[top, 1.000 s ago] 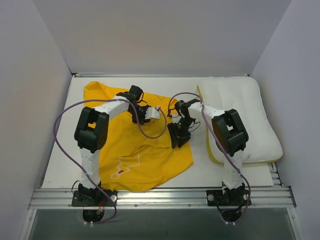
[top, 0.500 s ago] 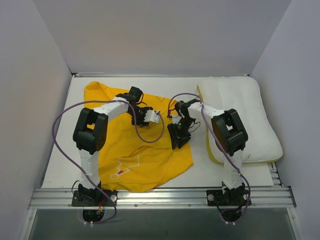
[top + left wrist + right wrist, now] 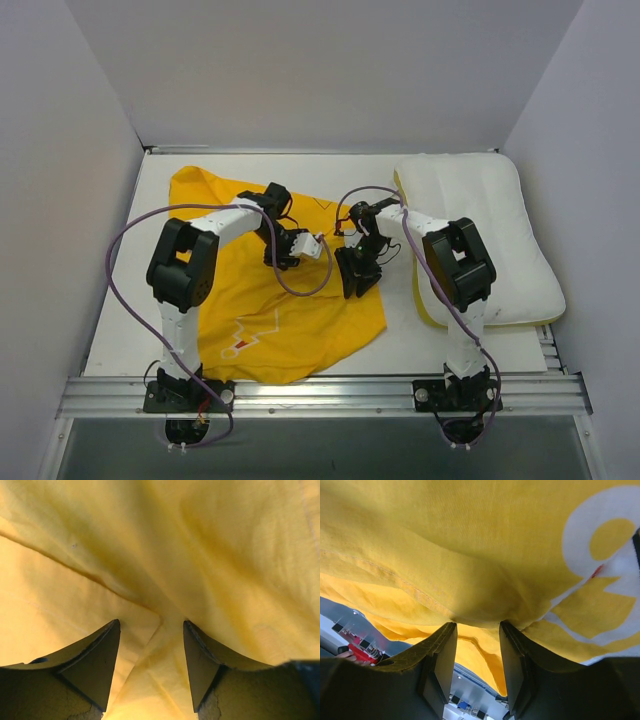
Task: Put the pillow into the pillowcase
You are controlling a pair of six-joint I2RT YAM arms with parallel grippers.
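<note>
Yellow pillowcase (image 3: 300, 320) rumpled flat, white pillow (image 3: 480, 220) lengthwise near-to-far, left pincer (image 3: 151, 625) released, right pincer (image 3: 477, 625) grip unclear.

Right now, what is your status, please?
Right gripper part open over pillowcase edge. Left gripper open, tips on it. Pillow outside, at right.

The pillowcase (image 3: 280, 300) lies on the left and middle of the desk (image 3: 120, 320), with the pillow (image 3: 480, 230) just beside it on the right. The left tool (image 3: 318, 243) and right tool (image 3: 352, 285) are side by side at its right part.
</note>
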